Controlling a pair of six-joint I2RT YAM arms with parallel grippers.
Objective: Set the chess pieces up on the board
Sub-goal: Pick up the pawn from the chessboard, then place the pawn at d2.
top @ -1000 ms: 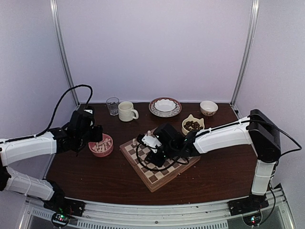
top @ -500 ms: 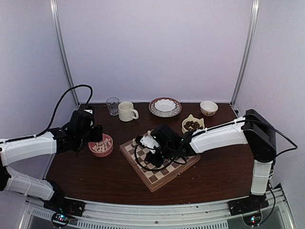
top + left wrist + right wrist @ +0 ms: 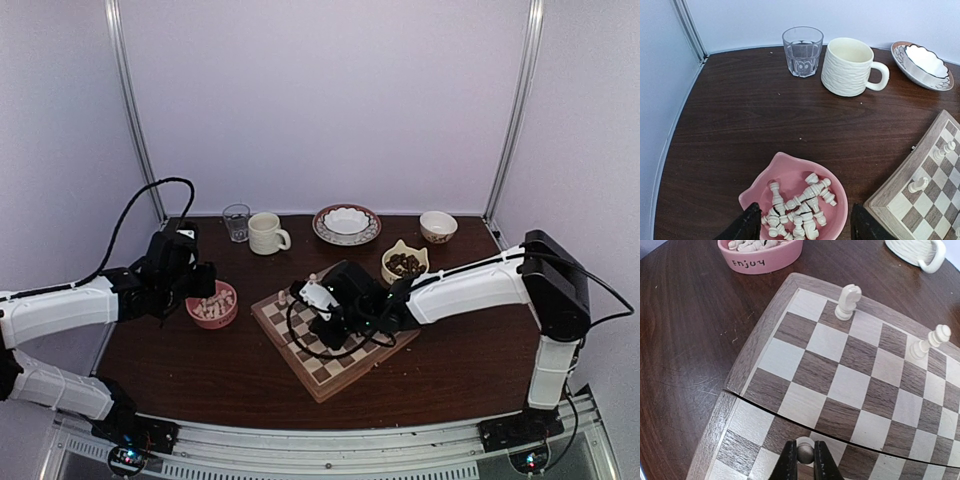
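Tight pinch by right claw (image 3: 805, 445) on chess piece (image 3: 805, 454) head; long axis upright, on board (image 3: 830, 340). Open left claw (image 3: 805, 210) above pink bowl (image 3: 790, 162).

The right gripper (image 3: 805, 446) has its jaws pinched on the rounded top of a pale chess piece (image 3: 805, 453) over the board, by its fold. Two cream pieces (image 3: 847, 302) stand upright on the far row, well apart. Beyond, on the dark counter (image 3: 685, 340), sit a pink bowl (image 3: 760, 255) lettered "Enjoy" and a mug (image 3: 915, 251).
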